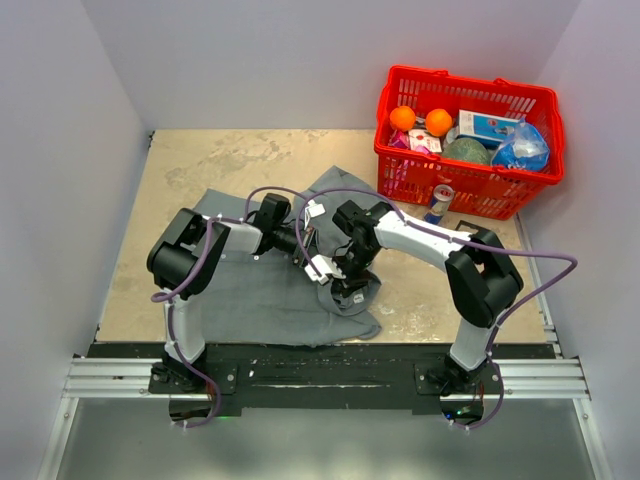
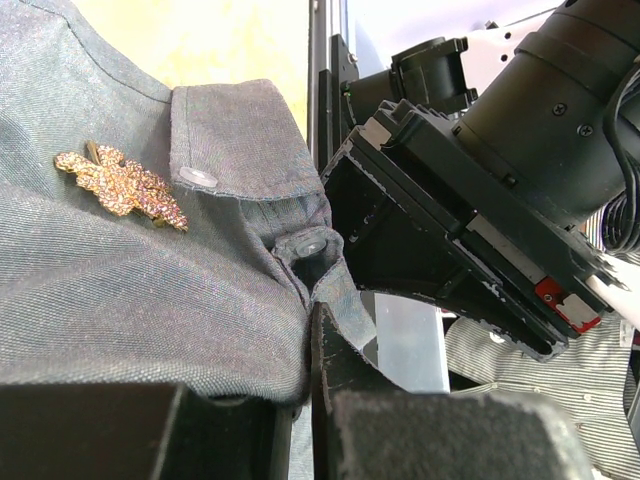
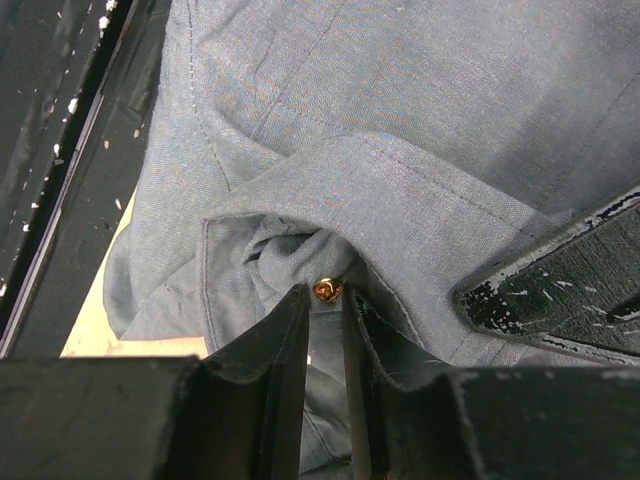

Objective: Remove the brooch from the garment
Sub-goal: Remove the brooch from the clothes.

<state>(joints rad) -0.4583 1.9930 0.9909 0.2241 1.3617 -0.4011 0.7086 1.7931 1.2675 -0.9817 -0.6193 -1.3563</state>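
1. Top view: the grey shirt (image 1: 250, 290) lies spread on the beige surface (image 1: 200, 160). Both arms meet over the edge of it nearest the right arm.
2. Top view: the left gripper (image 1: 318, 262) and the right gripper (image 1: 346, 288) sit just beside each other on a bunched part of the cloth. A red basket (image 1: 465, 78) full of goods stands well beyond the right gripper, with a can (image 1: 438, 203) at its foot.
3. Left wrist view: the left gripper is closed to a thin slit. A fold of the shirt's front edge runs down between its fingers (image 2: 330, 350), so it holds the shirt.
4. Left wrist view: the gold, leaf-shaped brooch (image 2: 120, 185) is pinned to the cloth beyond this gripper and to its left, just under the collar. A white button (image 2: 198, 177) sits close beside it.
5. Left wrist view: the black body of the right arm is ahead and to the right, almost touching the collar. Some striped cloth (image 2: 520, 370) shows below it.
6. Right wrist view: the right gripper's fingers (image 3: 285, 340) stand narrow, with a slim gap between them.
7. Right wrist view: a small gold knob (image 3: 327, 290) sits in a hollow of folded grey cloth right at the fingertips. Whether it is pinched cannot be told.
8. Right wrist view: one scuffed finger of the left gripper crosses ahead on the right, on the fold.
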